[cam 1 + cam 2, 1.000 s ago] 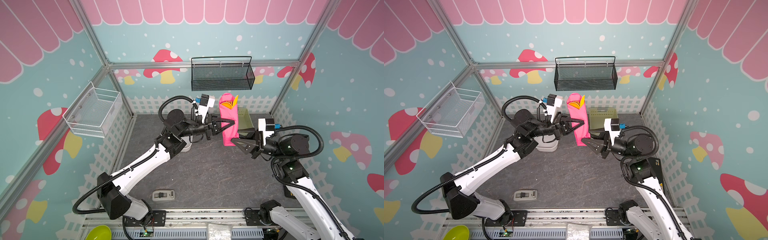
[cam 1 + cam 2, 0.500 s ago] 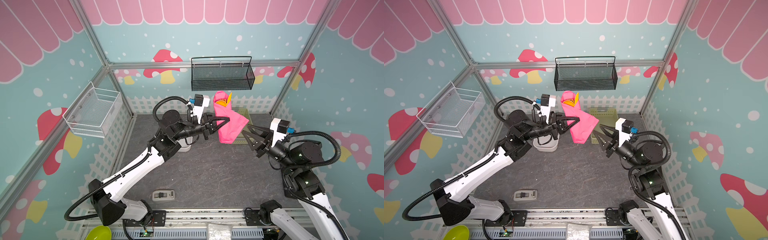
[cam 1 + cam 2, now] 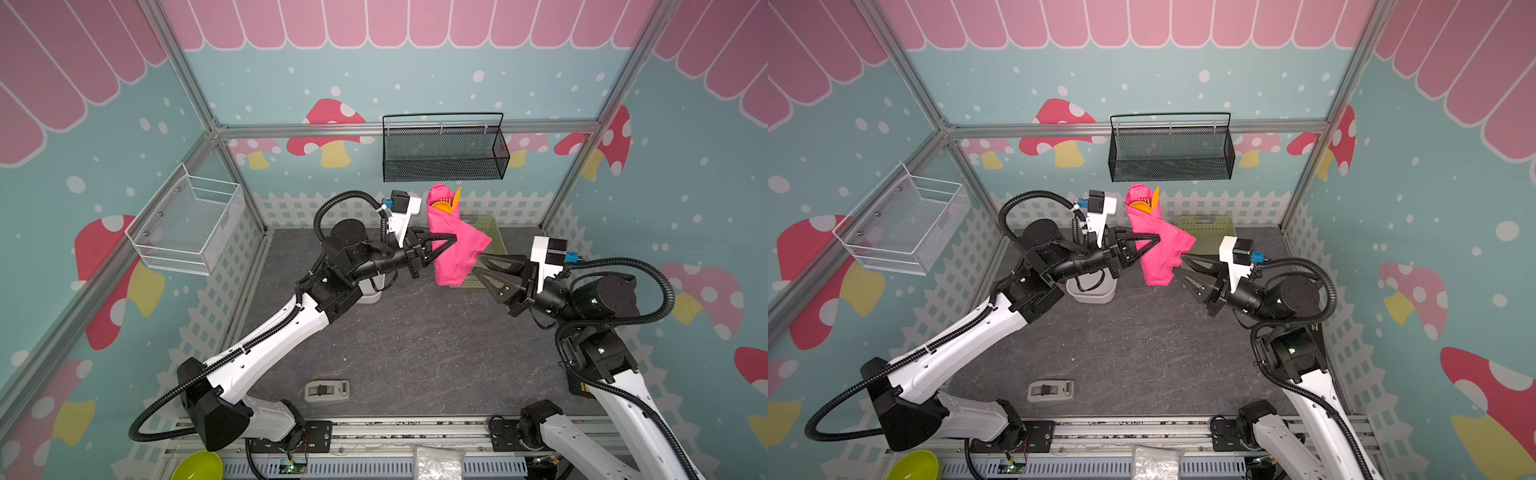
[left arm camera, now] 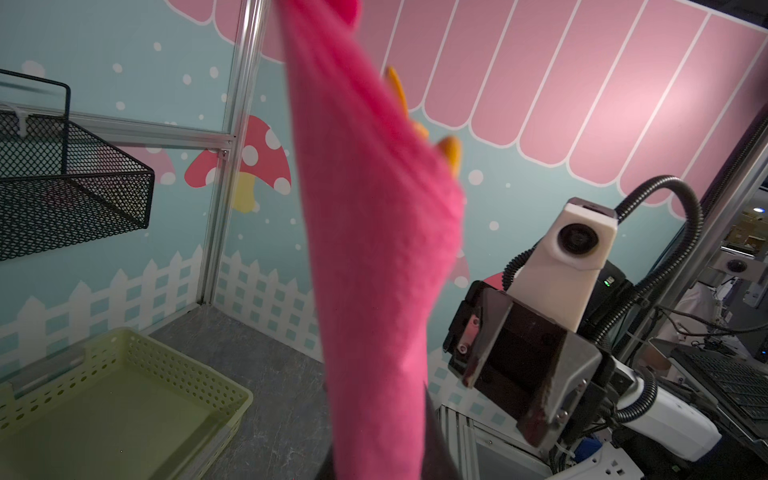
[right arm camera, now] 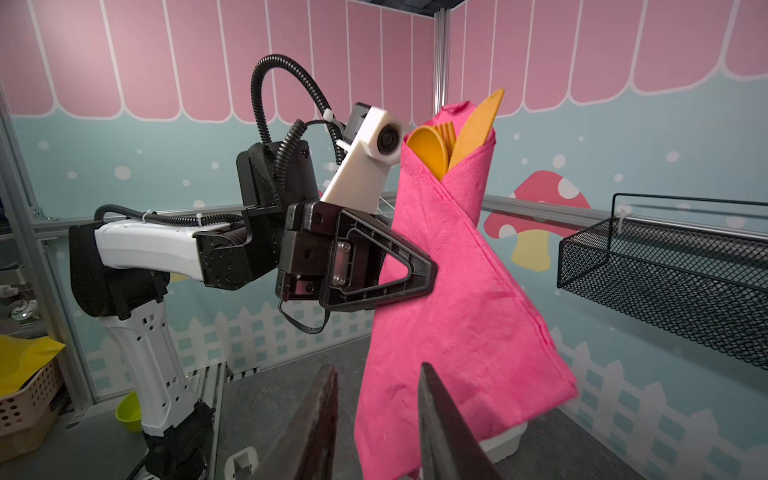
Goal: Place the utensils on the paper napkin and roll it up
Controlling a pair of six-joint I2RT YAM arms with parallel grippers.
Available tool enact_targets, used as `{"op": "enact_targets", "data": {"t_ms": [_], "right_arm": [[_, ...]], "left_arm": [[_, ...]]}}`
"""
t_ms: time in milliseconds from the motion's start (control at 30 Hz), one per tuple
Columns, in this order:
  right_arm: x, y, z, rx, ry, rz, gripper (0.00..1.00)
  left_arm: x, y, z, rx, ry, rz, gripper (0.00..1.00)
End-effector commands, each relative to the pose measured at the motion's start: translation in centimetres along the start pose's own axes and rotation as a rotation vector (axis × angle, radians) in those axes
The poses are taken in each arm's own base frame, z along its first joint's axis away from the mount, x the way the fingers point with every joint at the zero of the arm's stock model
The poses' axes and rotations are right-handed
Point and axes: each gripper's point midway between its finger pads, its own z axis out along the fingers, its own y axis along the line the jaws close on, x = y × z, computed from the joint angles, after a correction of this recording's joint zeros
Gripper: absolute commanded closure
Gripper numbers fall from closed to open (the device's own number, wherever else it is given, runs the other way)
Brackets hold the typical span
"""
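Observation:
The pink paper napkin (image 3: 453,249) (image 3: 1163,249) hangs upright in the air, wrapped round the orange utensils (image 3: 442,204) (image 3: 1144,203), whose heads poke out of its top. My left gripper (image 3: 452,240) (image 3: 1156,239) is shut on the napkin's middle. In the right wrist view the left gripper (image 5: 428,270) pinches the napkin (image 5: 457,291) below the utensils (image 5: 432,153). A loose lower flap spreads to the right. My right gripper (image 3: 476,264) (image 3: 1180,264) (image 5: 378,374) is open, its tips right at that flap's lower edge. The left wrist view shows the napkin (image 4: 374,249) close up.
A pale green basket (image 3: 494,226) (image 4: 124,395) sits on the floor behind the napkin. On the back wall hangs a black mesh basket (image 3: 444,153), on the left wall a white wire basket (image 3: 187,224). A white tub (image 3: 1092,291) stands under the left arm. A small grey device (image 3: 326,391) lies near the front.
The napkin's lower flap has swung out to the right. My right gripper drew back to the right, then came in again to the flap, its jaws narrowing. The left gripper has barely moved.

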Motion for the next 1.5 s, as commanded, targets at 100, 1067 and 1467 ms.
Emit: {"op": "enact_targets", "data": {"t_ms": [100, 1067, 1467], "right_arm": [[-0.5, 0.4, 0.6, -0.061, 0.001, -0.003, 0.6], [0.6, 1.3, 1.2, -0.178, 0.007, 0.05, 0.56], [1.2, 0.9, 1.4, -0.17, 0.017, 0.072, 0.6]], "left_arm": [[-1.1, -1.4, 0.3, 0.073, -0.018, 0.02, 1.0], [-1.3, -3.6, 1.0, 0.263, -0.033, -0.038, 1.0], [-1.6, -5.1, 1.0, 0.351, -0.039, -0.046, 1.0]]}}
